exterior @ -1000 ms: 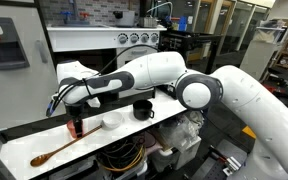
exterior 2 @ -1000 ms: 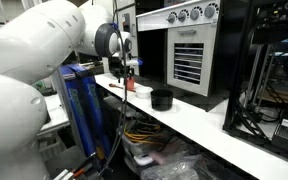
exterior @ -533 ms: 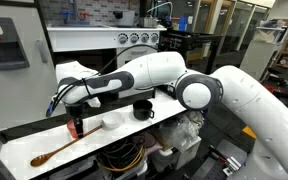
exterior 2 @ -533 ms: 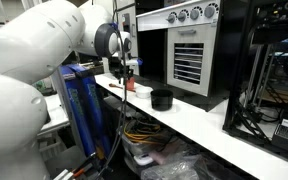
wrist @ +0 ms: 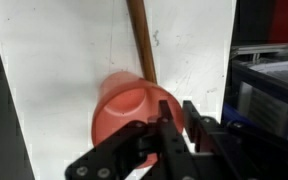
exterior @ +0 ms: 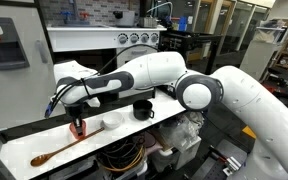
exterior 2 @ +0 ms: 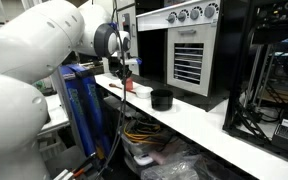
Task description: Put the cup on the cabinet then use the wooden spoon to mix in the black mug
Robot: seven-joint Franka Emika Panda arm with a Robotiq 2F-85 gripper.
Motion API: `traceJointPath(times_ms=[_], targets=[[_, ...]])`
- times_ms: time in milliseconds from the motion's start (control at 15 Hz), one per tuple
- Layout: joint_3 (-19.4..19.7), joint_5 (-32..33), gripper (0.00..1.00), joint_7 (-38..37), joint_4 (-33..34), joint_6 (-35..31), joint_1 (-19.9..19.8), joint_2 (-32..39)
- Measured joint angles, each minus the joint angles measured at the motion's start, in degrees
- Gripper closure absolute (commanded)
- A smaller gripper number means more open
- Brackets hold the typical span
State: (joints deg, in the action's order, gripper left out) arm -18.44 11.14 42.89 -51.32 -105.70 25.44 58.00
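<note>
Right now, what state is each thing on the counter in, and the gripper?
cup: upright on the counter, empty, rim between the jaws.
gripper: closing on the cup's rim.
wooden spoon: lying flat on the counter, untouched.
black mug: upright, standing free.
white bowl: upright, near the cup.

Plainly a robotics lab with a mock kitchen corner: steel knobbed oven [exterior 2: 184, 45] behind a long white table [exterior 2: 214, 122], tangled cables [exterior: 124, 158] beneath, dark metal equipment rack [exterior 2: 269, 70] alongside, glass-partitioned workspaces [exterior: 229, 35] beyond.
</note>
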Motion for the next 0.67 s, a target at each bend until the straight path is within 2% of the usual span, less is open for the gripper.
traceJointPath(times_ms=[667], targets=[[1.66, 3.83, 0.99, -1.52, 1.81, 0.58, 0.68, -0.22]])
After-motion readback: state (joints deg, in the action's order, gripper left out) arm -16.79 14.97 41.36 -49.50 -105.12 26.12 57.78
